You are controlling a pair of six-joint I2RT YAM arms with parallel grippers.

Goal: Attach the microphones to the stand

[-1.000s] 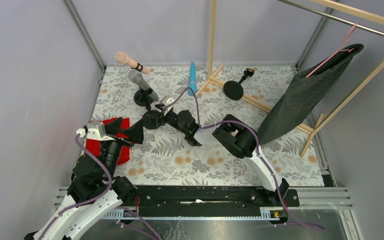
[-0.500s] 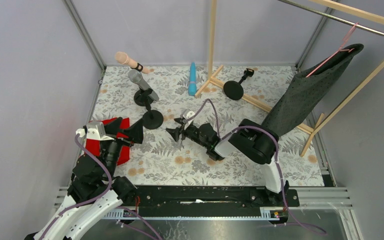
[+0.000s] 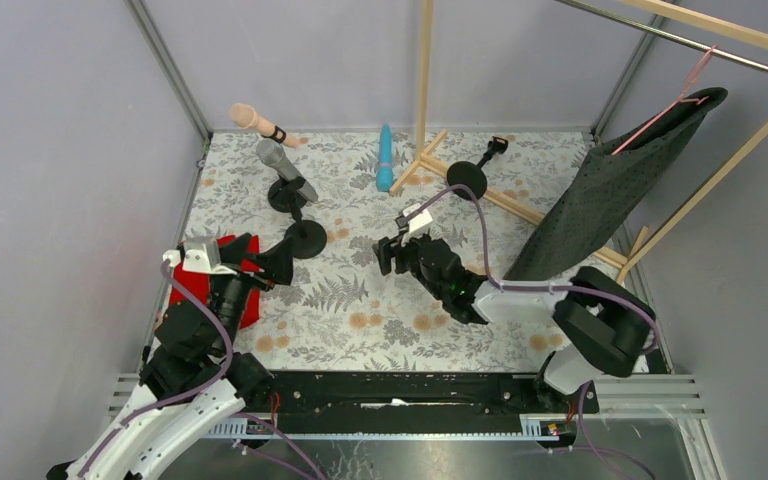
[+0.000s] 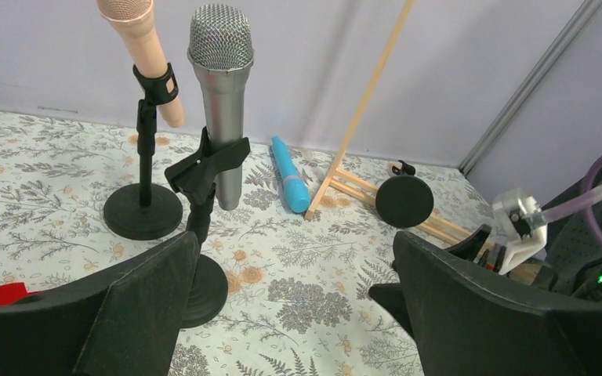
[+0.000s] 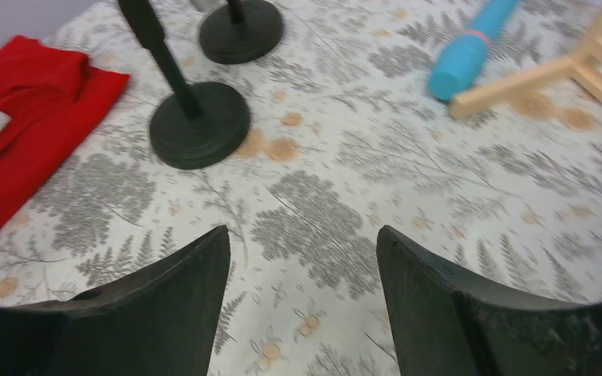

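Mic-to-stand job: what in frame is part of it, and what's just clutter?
Job:
pink microphone, already clipped up
silver microphone, already clipped up
blue microphone, lying flat
empty stand

Lying about:
red cloth
dark garment on a pink hanger
wooden rack

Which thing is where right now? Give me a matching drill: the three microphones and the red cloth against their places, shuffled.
Things:
1. peach-pink microphone
2. silver-grey microphone
3. cyan-blue microphone
4. red cloth

Places:
A. lying flat by the foot of the wooden frame
B. clipped in the nearer stand
C. lying at the left side of the table
D. clipped in the farther stand

Pairs: 1-D, 2-B, 3-A, 4-C
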